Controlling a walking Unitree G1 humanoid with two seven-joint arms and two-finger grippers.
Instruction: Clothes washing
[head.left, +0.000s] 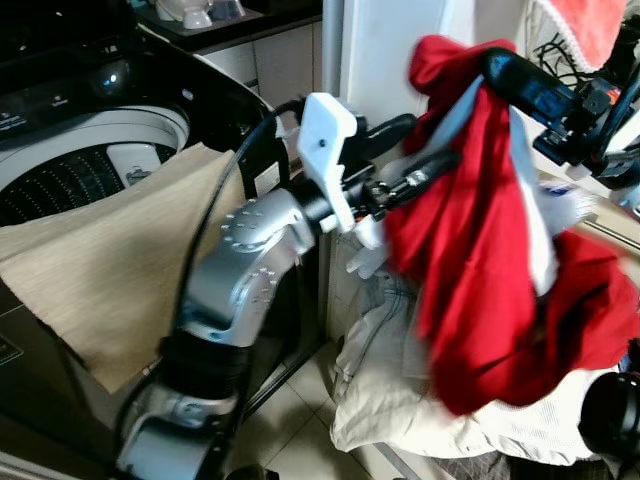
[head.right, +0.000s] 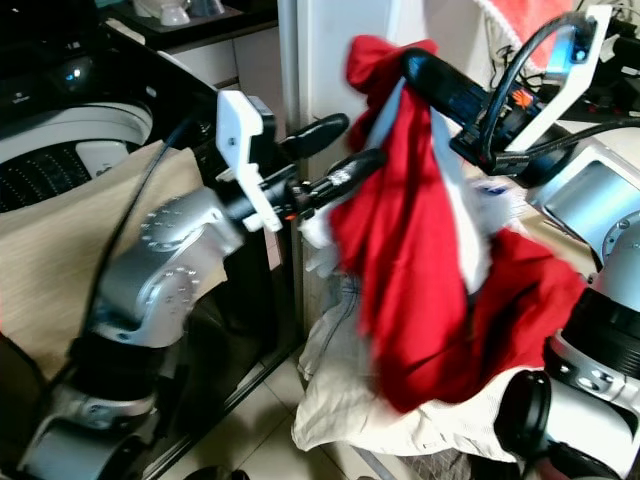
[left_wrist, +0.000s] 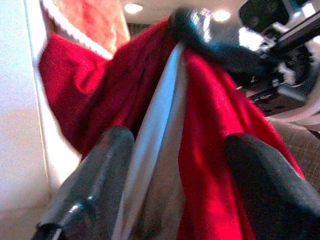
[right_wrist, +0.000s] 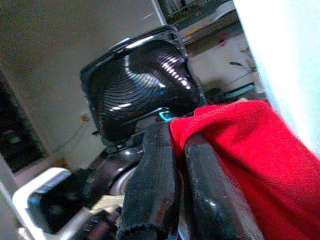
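A red garment (head.left: 480, 250) with a pale grey-white stripe hangs in the air at the right. My right gripper (head.left: 495, 65) is shut on its top edge, and in the right wrist view red cloth (right_wrist: 250, 150) is pinched between the fingers (right_wrist: 155, 185). My left gripper (head.left: 432, 140) is open, reaching from the left with its fingertips at the garment's left edge. In the left wrist view the stripe (left_wrist: 155, 150) runs between the two spread fingers (left_wrist: 95, 190). The washing machine (head.left: 80, 170) stands at the left with its drum open.
A beige cloth (head.left: 110, 260) lies draped over the washer's front rim. A pile of white laundry (head.left: 400, 400) sits on the floor under the red garment. A white pillar (head.left: 380, 60) stands behind the grippers. The washer's open black lid (right_wrist: 140, 85) appears in the right wrist view.
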